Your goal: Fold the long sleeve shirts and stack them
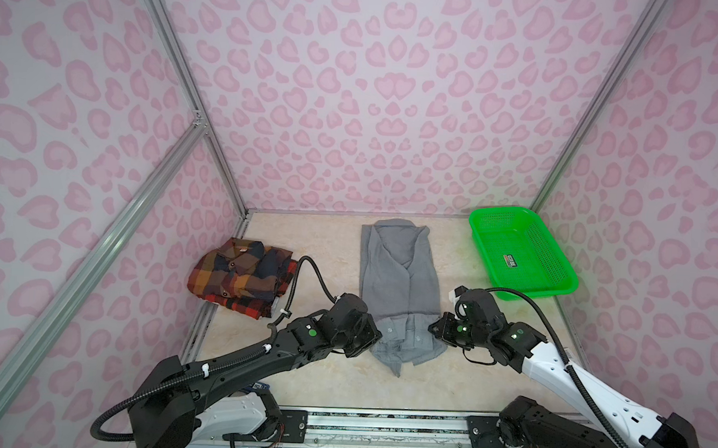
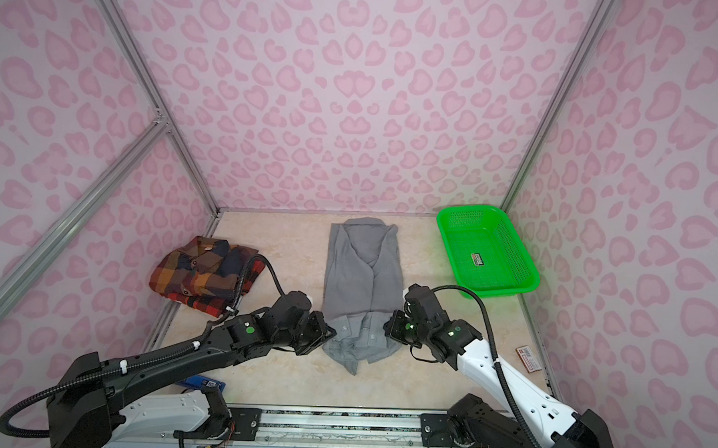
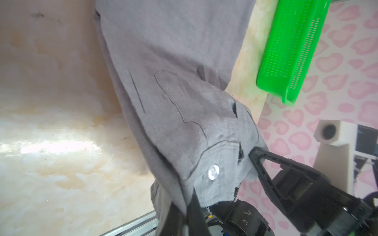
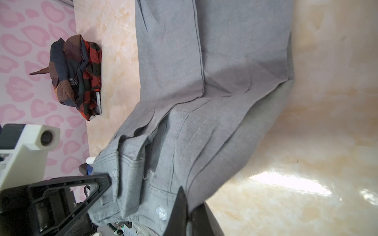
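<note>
Marbled tabletop (image 1: 342,382), pink heart-print walls (image 1: 395,110)

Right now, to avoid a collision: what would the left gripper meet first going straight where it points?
The left gripper is shut on the near edge of the gray shirt, so that cloth comes first; beyond it, likely the facing right gripper, though depth is unclear.

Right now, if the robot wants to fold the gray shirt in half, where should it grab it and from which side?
By its two near corners, at the end with the buttoned cuffs, one gripper coming in from each outer side. The gray shirt lies long and narrow with its collar far away, so that end is closest. The left gripper and right gripper are shut on it there.
</note>
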